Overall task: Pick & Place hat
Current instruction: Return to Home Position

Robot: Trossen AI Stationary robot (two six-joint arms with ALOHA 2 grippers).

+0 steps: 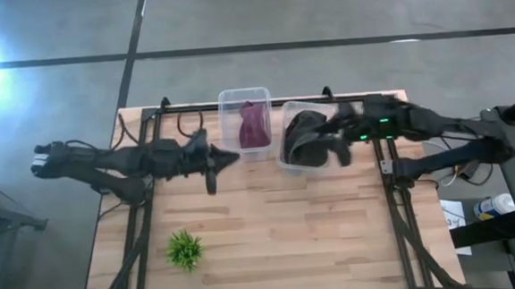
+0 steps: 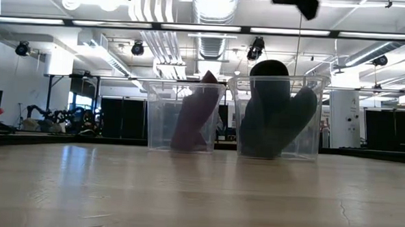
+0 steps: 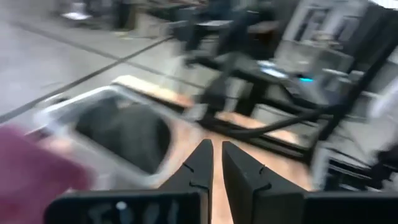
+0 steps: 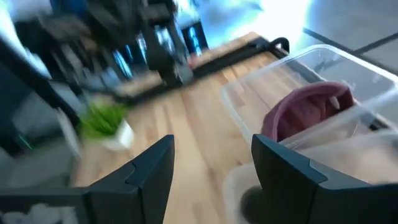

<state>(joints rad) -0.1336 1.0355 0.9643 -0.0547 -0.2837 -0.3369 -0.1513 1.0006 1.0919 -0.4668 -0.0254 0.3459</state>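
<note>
- Wood table (image 1: pixel 272 242): two clear bins stand side by side at its far edge.
- Bins: the left bin (image 1: pixel 223 111) holds the red cap (image 1: pixel 255 127), the right bin (image 1: pixel 284 116) holds the black cap (image 1: pixel 307 143). Sorting looks done to me.
- Over the right bin's rim hangs the right gripper (image 4: pixel 211 149), fingers half open, empty. I'd lift it straight up before swinging home so it can't clip the wall.
- Just beside the left bin sits the left gripper (image 3: pixel 214 149), fingers nearly together, empty. Pull it back level.
- Small plant (image 1: pixel 185 249) at the near left, well apart from both arms.

Open tabletop (image 1: pixel 290 232) between left bin (image 2: pixel 158 118), right bin (image 2: pixel 235 115) and plant (image 1: pixel 184 248).
</note>
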